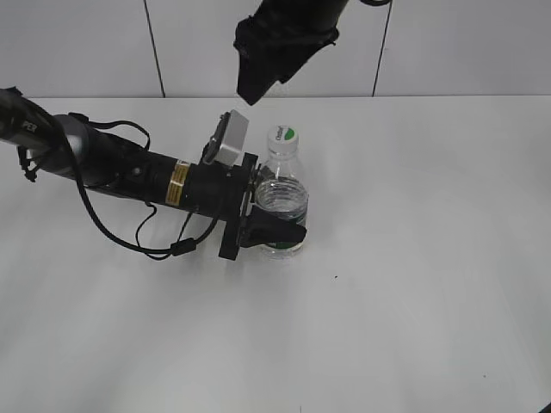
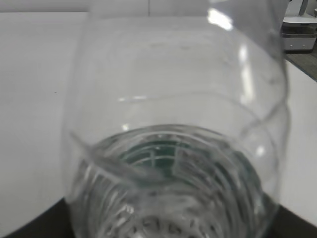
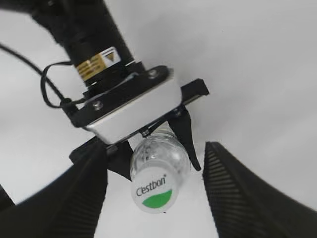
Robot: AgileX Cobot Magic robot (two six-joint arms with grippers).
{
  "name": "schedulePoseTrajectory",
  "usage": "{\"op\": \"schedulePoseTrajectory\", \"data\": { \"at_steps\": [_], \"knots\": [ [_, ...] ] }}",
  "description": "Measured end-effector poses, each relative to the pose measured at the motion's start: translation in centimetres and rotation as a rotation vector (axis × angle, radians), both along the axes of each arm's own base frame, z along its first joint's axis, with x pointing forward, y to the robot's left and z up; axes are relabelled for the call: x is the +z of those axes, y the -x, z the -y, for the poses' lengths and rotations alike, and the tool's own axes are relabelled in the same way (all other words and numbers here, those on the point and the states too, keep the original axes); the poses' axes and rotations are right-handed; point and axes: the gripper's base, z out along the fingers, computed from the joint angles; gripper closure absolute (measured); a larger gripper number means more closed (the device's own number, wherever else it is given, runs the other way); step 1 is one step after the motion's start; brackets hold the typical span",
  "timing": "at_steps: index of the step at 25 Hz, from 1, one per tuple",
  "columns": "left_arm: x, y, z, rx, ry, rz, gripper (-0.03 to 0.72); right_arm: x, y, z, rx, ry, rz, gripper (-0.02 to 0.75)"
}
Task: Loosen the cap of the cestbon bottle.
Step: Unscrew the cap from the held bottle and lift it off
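Observation:
The clear cestbon bottle [image 1: 281, 194] stands upright near the table's middle. Its white cap [image 1: 285, 135] with a green half-round mark is on the neck. My left gripper [image 1: 277, 227] reaches in from the left and is shut on the bottle's lower body, covering most of the green label. In the left wrist view the bottle [image 2: 173, 114] fills the frame. My right gripper [image 1: 258, 73] hangs above and behind the cap. In the right wrist view its jaws [image 3: 156, 218] are open and empty, on either side of the cap [image 3: 155, 193] but apart from it.
The white table [image 1: 413, 284] lies all around the bottle. The left arm and its black cable [image 1: 129, 237] lie across the table's left half. A tiled wall [image 1: 448, 43] stands behind.

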Motion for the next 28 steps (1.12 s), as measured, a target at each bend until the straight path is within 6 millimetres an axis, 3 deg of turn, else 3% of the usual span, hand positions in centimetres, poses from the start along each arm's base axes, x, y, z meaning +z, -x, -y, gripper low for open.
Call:
{"op": "schedulePoseTrajectory", "data": {
  "at_steps": [5, 8, 13, 19, 28],
  "knots": [
    [0.0, 0.0, 0.0, 0.006, 0.002, -0.003, 0.287, 0.3, -0.4, 0.6, -0.440, -0.045, -0.141, 0.272],
    [0.0, 0.0, 0.0, 0.007, 0.002, -0.003, 0.287, 0.2, -0.4, 0.6, -0.563, -0.067, -0.191, 0.272],
    [0.0, -0.1, 0.0, 0.020, 0.004, -0.006, 0.287, 0.0, -0.3, 0.8, -0.662, -0.072, -0.229, 0.272],
    [0.0, -0.1, 0.1, 0.026, 0.005, -0.006, 0.287, -2.4, 0.3, 1.1, -0.704, -0.020, -0.311, 0.272],
    [-0.1, -0.2, 0.1, 0.036, -0.001, -0.004, 0.287, -2.4, 0.4, 1.0, -0.714, -0.028, -0.329, 0.272]
  ]
}}
